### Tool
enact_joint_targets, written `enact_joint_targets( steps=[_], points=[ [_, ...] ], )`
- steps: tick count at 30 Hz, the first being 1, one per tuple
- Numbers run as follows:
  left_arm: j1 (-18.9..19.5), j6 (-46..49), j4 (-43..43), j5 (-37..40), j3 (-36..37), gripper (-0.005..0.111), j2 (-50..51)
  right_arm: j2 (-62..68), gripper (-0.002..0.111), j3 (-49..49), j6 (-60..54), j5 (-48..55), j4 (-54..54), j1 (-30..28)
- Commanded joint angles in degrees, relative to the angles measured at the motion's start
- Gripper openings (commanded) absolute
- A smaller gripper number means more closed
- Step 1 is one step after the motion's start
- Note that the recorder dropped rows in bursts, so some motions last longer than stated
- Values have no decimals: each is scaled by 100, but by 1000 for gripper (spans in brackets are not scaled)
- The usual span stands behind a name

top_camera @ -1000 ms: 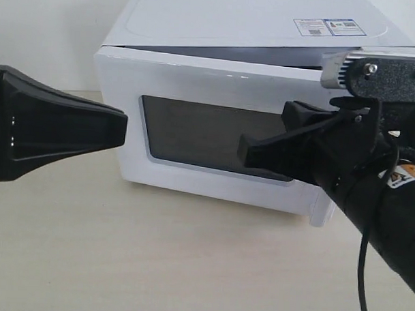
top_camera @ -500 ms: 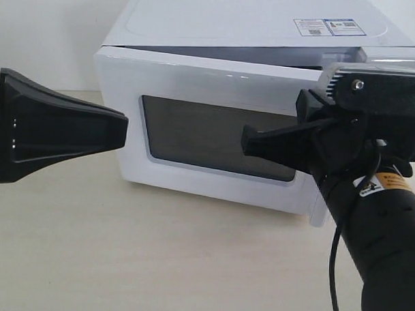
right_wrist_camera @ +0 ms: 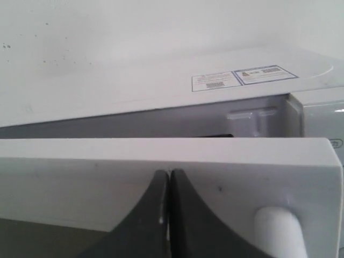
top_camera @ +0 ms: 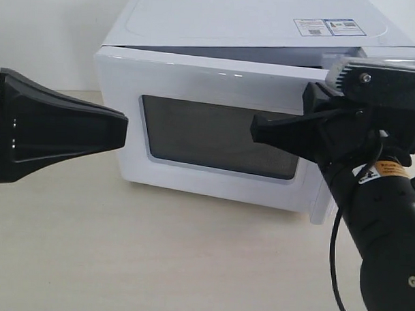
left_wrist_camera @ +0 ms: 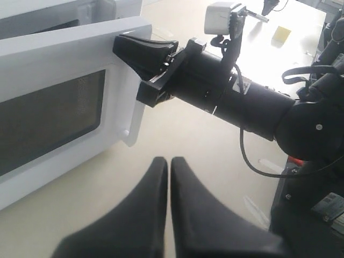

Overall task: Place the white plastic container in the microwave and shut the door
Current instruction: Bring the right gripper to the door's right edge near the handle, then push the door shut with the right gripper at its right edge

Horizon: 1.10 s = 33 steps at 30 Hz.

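The white microwave (top_camera: 233, 20) stands at the back with its door (top_camera: 196, 80) slightly ajar; a narrow gap shows along the door's top. My right gripper (top_camera: 255, 132) is shut and empty, with its tip against the door's outer face by the dark window (top_camera: 194, 138). In the right wrist view its fingertips (right_wrist_camera: 169, 174) meet the door's white upper frame (right_wrist_camera: 80, 172), next to the handle (right_wrist_camera: 277, 231). My left gripper (top_camera: 123, 132) is shut and empty and hovers apart from the door on the left. The white plastic container is out of view.
The beige table (top_camera: 156, 256) runs in front of the microwave. A sticker (top_camera: 329, 27) lies on the microwave's top. The right arm's black body (top_camera: 382, 223) covers the microwave's right panel. In the left wrist view, cables and equipment (left_wrist_camera: 322, 204) sit beyond the right arm (left_wrist_camera: 242, 97).
My right gripper has shifted right and slightly up along the door's face. The door's gap looks about the same. The left gripper has not moved.
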Motion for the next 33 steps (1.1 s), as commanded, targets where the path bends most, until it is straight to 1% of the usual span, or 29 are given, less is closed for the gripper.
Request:
enact_joint_targets(
  steps=[1, 9, 17, 24, 33],
  points=[
    [-14, 38, -86, -22, 25, 4, -16, -10, 0, -138, -4, 34, -50, -46],
    [-14, 38, -86, -22, 25, 4, -16, 63, 0, -472, -402, 285, 2, -46],
    [-14, 38, -86, -32, 25, 4, -16, 262, 0, -462, -479, 425, 171, -104],
    [-14, 38, -86, -45, 25, 4, -16, 262, 0, -462, -621, 162, 183, -115],
    [-14, 38, -86, -31, 25, 4, -16, 262, 0, -472, -530, 451, 133, -507]
  ],
)
